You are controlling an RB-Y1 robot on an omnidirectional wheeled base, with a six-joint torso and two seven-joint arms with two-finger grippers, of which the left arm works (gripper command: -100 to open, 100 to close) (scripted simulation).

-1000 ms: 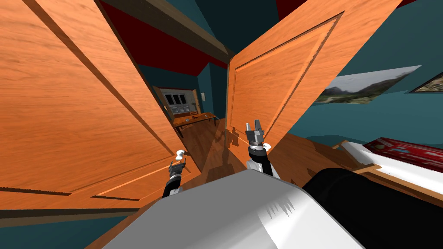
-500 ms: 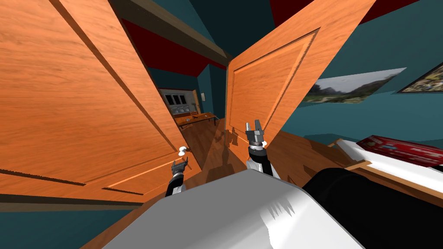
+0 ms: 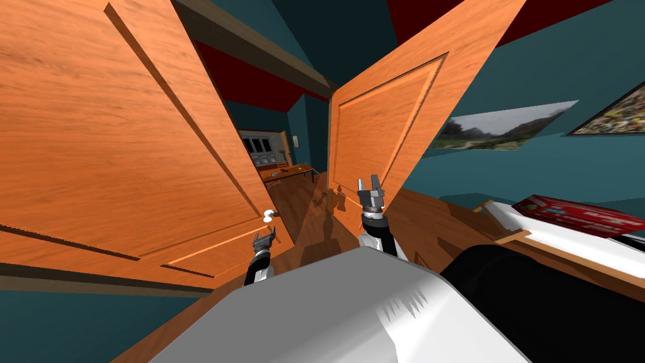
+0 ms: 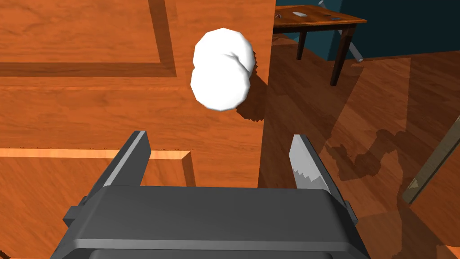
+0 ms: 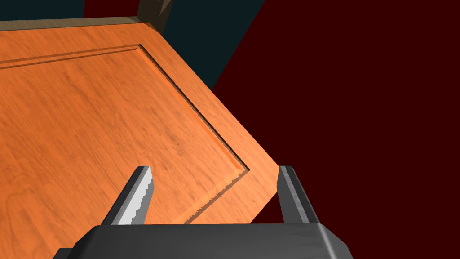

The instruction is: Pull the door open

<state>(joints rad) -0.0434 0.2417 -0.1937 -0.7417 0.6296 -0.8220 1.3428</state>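
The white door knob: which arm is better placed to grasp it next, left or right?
Left. The left gripper is open and points at the white knob, just short of it. The right gripper, also open, faces a bare door panel.

- The left end effector (image 4: 219, 135) has a dark grey, box-shaped body with bevelled corners and a lighter strip along its lower edge.
- Its two fingers (image 4: 131, 157) are thin, flat blades, dark grey on the outer side and light grey on the inner face.
- The right end effector (image 5: 214, 168) is built the same, and its fingers (image 5: 138, 195) carry a pale, jagged-edged sheen.
- The left forearm (image 3: 255, 271) is black with a white segment.
- The right forearm (image 3: 380, 239) is black and white, with a white ring behind the grey wrist.
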